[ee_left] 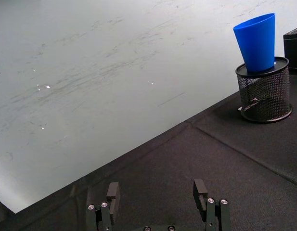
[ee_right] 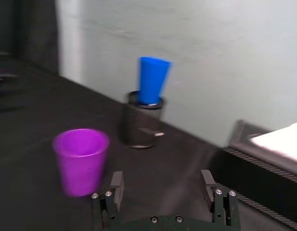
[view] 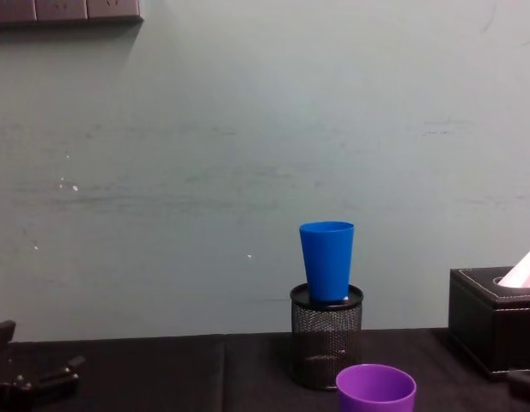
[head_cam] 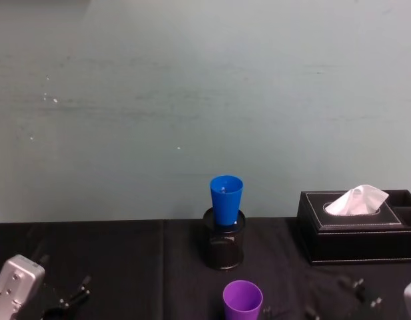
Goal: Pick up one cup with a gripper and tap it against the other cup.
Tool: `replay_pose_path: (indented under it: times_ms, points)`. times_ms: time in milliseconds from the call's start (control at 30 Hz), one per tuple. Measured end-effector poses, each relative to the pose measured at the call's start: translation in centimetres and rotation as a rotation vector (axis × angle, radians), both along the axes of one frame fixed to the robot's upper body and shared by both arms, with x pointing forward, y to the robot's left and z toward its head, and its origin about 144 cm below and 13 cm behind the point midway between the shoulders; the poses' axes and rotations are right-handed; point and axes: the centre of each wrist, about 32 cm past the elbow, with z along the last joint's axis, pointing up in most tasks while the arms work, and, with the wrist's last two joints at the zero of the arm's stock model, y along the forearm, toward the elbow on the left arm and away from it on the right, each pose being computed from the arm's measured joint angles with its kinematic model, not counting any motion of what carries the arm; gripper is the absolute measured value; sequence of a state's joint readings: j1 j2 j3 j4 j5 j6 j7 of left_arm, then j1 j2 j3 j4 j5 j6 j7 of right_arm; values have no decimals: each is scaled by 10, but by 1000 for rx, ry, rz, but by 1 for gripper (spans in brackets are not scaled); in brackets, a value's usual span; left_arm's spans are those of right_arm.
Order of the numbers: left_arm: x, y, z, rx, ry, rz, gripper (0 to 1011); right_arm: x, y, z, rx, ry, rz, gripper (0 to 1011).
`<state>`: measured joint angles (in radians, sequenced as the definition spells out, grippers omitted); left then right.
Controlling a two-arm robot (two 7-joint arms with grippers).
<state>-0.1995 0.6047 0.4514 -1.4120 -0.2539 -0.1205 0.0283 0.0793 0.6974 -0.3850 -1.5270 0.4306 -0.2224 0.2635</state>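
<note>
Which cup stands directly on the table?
The purple cup, upright on the black tabletop; the blue cup sits raised on the black mesh pen holder.

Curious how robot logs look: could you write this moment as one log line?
stage: before grasp | left gripper: open, parked low-left | right gripper: open, facing purple cup, apart | blue cup: standing on mesh holder

The purple cup (head_cam: pixel 242 299) is cut off by the lower edge in the head and chest views, so its base is not seen. The base of the blue cup (head_cam: pixel 226 199) rests on top of the black mesh holder (head_cam: pixel 224 248). The tissue box (view: pixel 495 330) is cropped at the chest view's right edge.
</note>
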Motion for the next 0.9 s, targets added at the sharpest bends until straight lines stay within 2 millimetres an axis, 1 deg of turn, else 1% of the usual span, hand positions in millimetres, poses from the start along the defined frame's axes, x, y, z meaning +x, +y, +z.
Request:
replay_pose_path:
  times_ms: [167,300,533,567,900]
  points:
    - [0,0,0,0,0,0,1000,-1,-3,-7,45,78,125,1003]
    - [0,0,0,0,0,0,1000,3,1,-13,62,124,192,1003]
    - [0,0,0,0,0,0,1000,18,13,-21,83,163,256,1003]
    - [0,0,0,0,0,0,1000,23,16,-21,87,164,267,1003]
    - [0,0,0,0,0,0,1000,47,35,-28,104,174,297,1003]
